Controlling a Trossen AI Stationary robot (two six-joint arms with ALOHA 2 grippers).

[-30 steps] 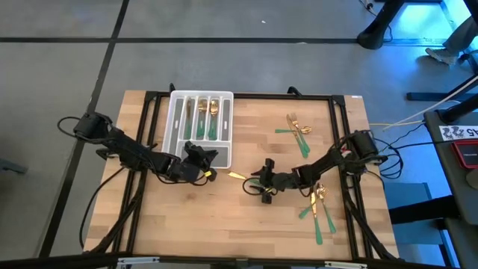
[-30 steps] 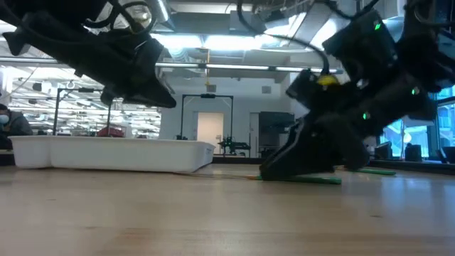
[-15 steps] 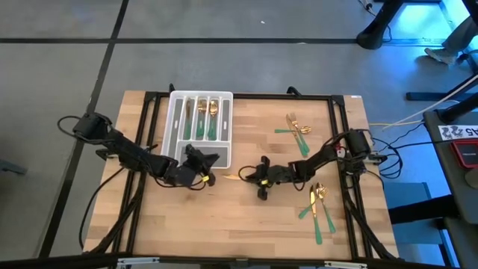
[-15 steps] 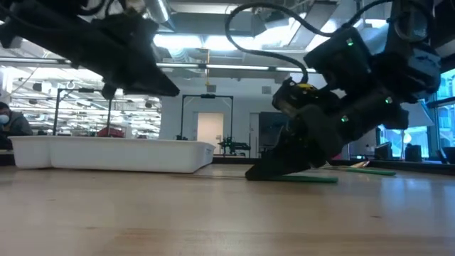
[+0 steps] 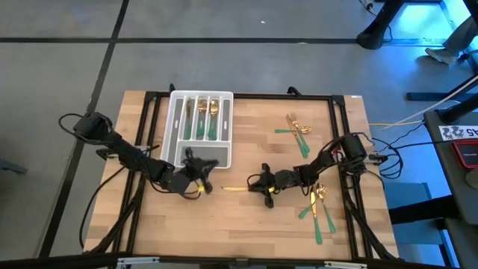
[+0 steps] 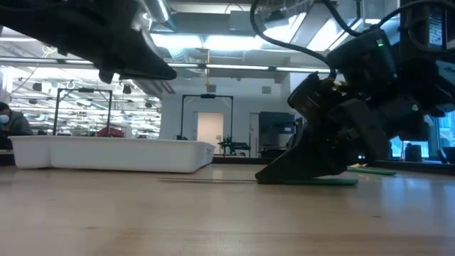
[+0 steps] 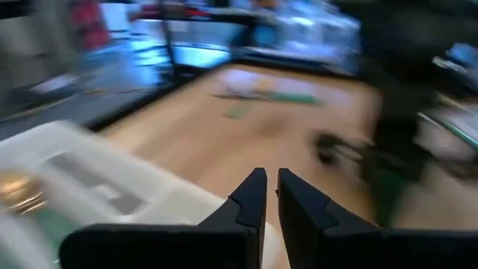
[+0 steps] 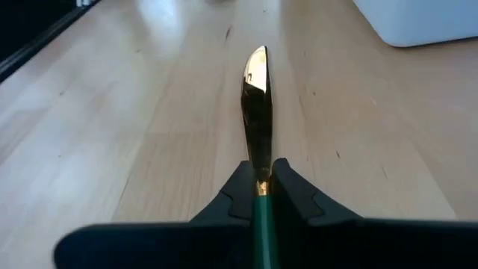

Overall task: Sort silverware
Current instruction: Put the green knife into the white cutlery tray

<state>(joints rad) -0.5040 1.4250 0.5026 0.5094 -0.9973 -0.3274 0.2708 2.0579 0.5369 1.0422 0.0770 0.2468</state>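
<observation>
A knife lies on the wood near the table's middle, its gold blade pointing toward the table's left edge and its green handle running back under my right gripper, which is shut on it. My left gripper is shut on nothing and hovers above the table by the near right corner of the white tray. The tray holds several pieces of silverware in its compartments. More silverware lies in two loose groups on the right, one far and one near. My right gripper pinches the knife between its two fingertips where the green handle meets the gold blade. The fingers slant down from the table's right side and lie along the knife. The knife lies level and low at the table; whether it is lifted clear does not show.
Bare wood stretches between the tray and the knife and along the near edge. A black frame rims the table. My left arm reaches in from the left edge.
My right gripper has shifted a little toward the near edge and dipped, and the knife's blade has swung from pointing far-left to pointing straight left. My left gripper has moved toward the near edge, away from the tray's near end, and has rolled somewhat.
</observation>
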